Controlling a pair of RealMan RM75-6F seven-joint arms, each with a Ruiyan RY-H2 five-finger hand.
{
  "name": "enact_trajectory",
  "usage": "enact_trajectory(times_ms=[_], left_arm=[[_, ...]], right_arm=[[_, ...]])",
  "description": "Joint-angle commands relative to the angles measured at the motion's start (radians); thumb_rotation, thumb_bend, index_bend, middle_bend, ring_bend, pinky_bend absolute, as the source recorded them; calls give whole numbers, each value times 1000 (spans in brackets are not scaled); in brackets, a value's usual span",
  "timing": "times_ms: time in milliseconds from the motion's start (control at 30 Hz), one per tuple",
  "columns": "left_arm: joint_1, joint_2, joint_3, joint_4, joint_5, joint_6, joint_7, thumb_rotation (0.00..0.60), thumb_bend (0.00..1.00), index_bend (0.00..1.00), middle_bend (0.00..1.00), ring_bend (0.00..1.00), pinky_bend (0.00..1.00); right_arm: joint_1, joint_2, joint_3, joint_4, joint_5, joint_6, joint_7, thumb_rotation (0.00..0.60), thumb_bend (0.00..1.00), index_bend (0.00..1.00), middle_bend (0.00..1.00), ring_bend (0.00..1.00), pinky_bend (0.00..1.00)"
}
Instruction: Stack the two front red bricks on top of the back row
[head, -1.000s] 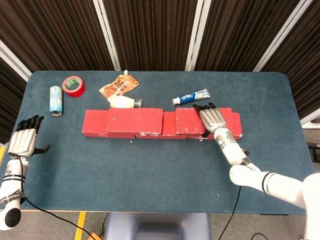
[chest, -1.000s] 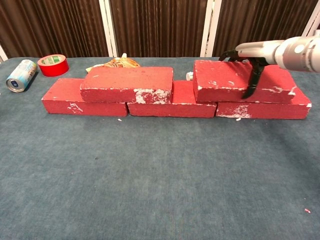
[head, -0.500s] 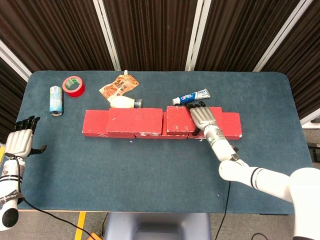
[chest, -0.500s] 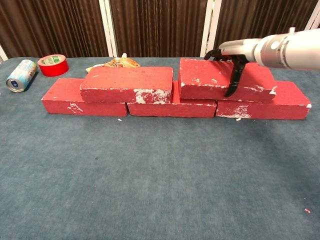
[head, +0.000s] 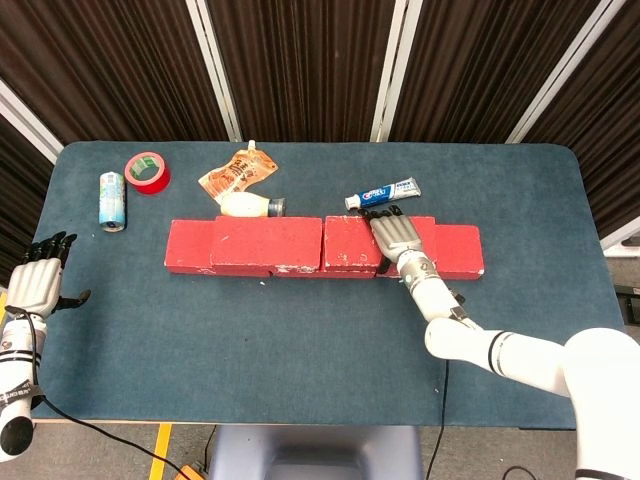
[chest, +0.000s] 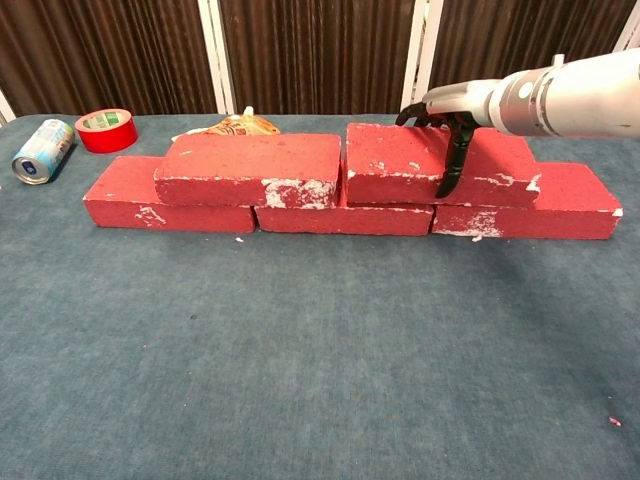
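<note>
Blue counter (head: 300, 330) carrying a back row of red bricks (chest: 345, 212), with both upper bricks now stacked on it. Over the last second the right upper brick (chest: 400, 170) has slid leftward along the row and now nearly touches the left upper brick (chest: 250, 168), almost closing the gap between them; the stacking appears essentially complete, with only release remaining. Right hand (head: 398, 238) grips the right upper brick from above, thumb down its near face. Left hand (head: 38, 285), open and holding nothing, hangs off the counter's left edge. Far of the row, clear of the work: toothpaste tube (head: 383, 193), snack pouch (head: 235, 171), small bottle (head: 250, 205), red tape roll (head: 147, 171), can (head: 112, 199). Nothing obstructs the hand's withdrawal.
</note>
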Motion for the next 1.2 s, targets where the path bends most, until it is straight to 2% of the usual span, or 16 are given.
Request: enact_trajectory(times_ms=[33,433,767,933,1200], left_arm=[[1,-1,0,2,0,0,-1,600,260,0,0,0,20],[0,-2,-4,6,-10,-9,6,600,261,0,0,0,21],[-2,-4,-5,8,-17,-18,12,600,260,0,0,0,20],[-3,-4,-5,10,-20,-21,16,600,259,0,0,0,21],[-3,-8,-8,23,-26,-25,11,600,260,0,0,0,21]], right_arm=[[10,-1,-8,1,13,-4,-5,600,217,163,365,373,0],[39,-14,-16,14,31,-1,-12,600,217,166,365,361,0],[60,-14,-35,3,90,26,-46,600,213,158,364,273,0],[67,-20,-34,7,100,27,-48,600,202,156,362,267,0],[79,-25,-36,6,122,41,-65,600,147,148,318,205,0]])
